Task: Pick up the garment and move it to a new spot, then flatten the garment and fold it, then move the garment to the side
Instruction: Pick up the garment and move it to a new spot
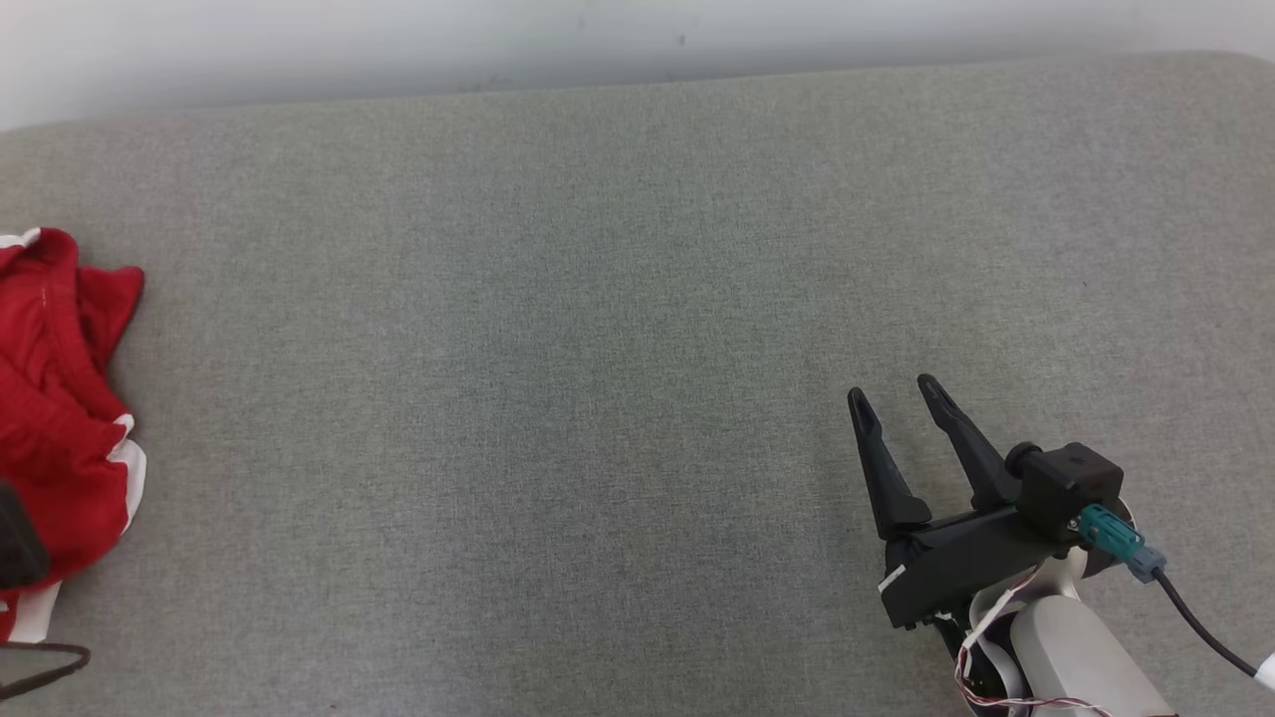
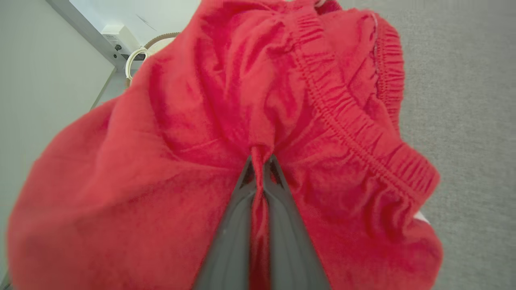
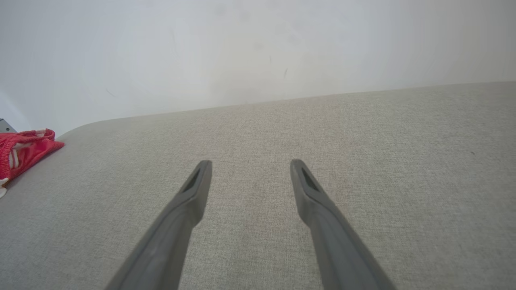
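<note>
The garment (image 1: 55,398) is a crumpled red piece with white trim and an elastic waistband, lying at the far left edge of the grey surface. In the left wrist view the garment (image 2: 181,141) bulges close to the camera, and my left gripper (image 2: 261,161) is shut on a pinched fold of its red cloth. A dark part of that left arm shows at the head view's left edge. My right gripper (image 1: 892,390) hovers open over bare grey fabric at the lower right, far from the garment (image 3: 24,151). Nothing lies between its fingers (image 3: 199,177).
The grey upholstered surface (image 1: 618,349) spreads wide between the garment and the right gripper. A pale wall (image 1: 398,40) runs along its far edge. Beyond the garment, the left wrist view shows a white box and a round basket rim (image 2: 137,60) on the floor.
</note>
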You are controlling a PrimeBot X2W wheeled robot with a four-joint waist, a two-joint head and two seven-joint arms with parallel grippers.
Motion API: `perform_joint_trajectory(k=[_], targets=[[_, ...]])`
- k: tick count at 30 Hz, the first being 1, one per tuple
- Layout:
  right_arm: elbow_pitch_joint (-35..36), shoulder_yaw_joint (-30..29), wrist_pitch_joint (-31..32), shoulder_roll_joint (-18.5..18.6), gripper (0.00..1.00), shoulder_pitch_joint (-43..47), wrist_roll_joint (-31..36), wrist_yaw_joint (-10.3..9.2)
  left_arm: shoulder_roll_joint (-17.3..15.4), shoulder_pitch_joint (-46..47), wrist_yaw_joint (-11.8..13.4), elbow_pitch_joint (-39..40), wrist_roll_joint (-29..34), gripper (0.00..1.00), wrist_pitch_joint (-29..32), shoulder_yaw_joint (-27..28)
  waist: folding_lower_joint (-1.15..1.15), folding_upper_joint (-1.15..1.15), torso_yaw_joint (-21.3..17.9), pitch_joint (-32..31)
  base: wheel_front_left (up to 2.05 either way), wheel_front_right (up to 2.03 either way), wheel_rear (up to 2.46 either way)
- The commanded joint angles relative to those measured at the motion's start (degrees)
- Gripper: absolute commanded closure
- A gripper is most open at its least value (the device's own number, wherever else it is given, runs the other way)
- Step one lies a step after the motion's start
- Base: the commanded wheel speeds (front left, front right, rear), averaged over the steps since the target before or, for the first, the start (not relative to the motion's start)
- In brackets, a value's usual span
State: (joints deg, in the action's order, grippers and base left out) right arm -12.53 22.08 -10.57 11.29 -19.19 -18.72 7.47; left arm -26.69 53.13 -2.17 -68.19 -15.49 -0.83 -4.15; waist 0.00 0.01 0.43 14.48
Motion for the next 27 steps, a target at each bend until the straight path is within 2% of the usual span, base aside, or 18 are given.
perform_joint_trajectory(k=[1, 15, 27], targets=[[-0.1, 0.0, 0.1, 0.2, 0.0, 0.2, 0.2, 0.04, -0.6, 0.4, 0.2, -0.3, 0.2, 1.0, -0.6, -0.2, 0.0, -0.01, 0.1, -0.3, 0.0, 0.0, 0.0], [-1.1, -0.6, -0.7, -1.0, 0.0, 1.8, 0.3, 0.04, -0.8, 7.2, -1.1, 5.8, 3.0, 1.0, -9.6, -4.1, 0.0, -0.01, 0.9, -4.0, 0.0, 0.0, 0.0], [-2.5, -0.6, -2.0, -2.2, 0.0, 2.8, -0.4, 0.04, 1.3, 10.8, -2.6, 17.3, 4.7, 1.0, -9.8, -8.7, 0.0, -0.01, -1.6, -7.0, 0.0, 0.0, 0.0]])
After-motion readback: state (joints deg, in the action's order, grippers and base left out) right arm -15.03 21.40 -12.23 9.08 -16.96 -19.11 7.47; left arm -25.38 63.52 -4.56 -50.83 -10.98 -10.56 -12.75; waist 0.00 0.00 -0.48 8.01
